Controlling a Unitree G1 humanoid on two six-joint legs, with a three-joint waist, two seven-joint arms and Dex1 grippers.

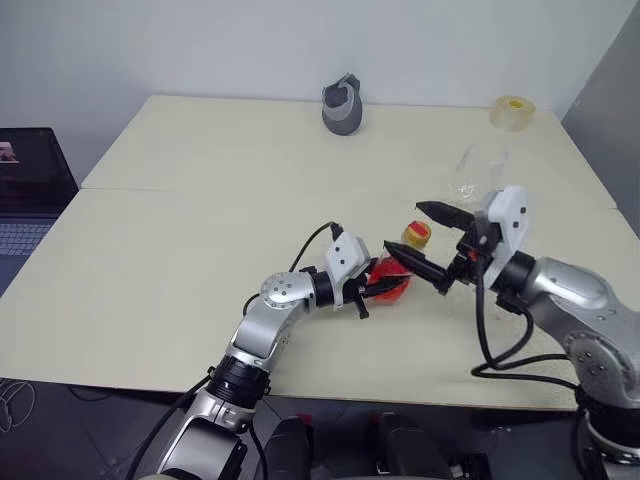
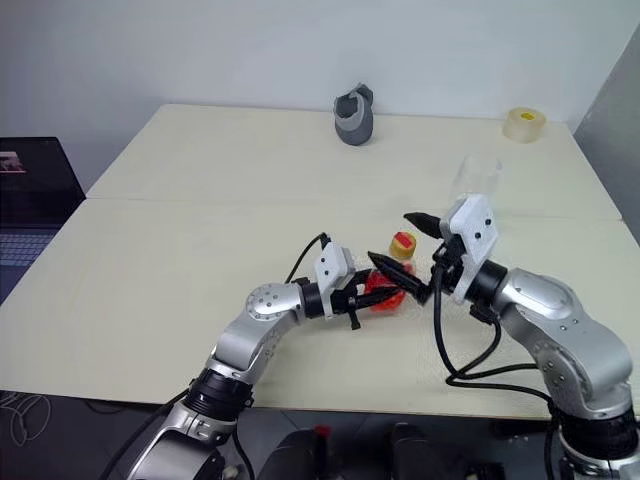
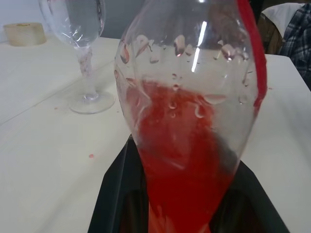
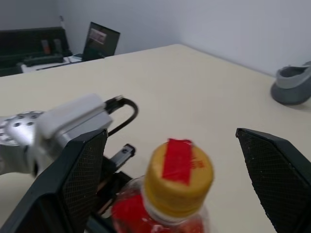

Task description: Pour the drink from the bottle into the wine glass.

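Bright even light, soft shadows, slight close-up blur.

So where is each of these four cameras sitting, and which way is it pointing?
Both eye views: on the head, looking down over the table, both arms showing.
Left wrist: along the left gripper, shut on the bottle, wine glass beyond.
Right wrist: between the right gripper's open jaws, at the cap.
All share the bottle.

Cream table (image 1: 180, 250), wine glass (image 1: 478, 172), tape roll (image 1: 513, 111) (far corner), grey holder (image 1: 343, 105)
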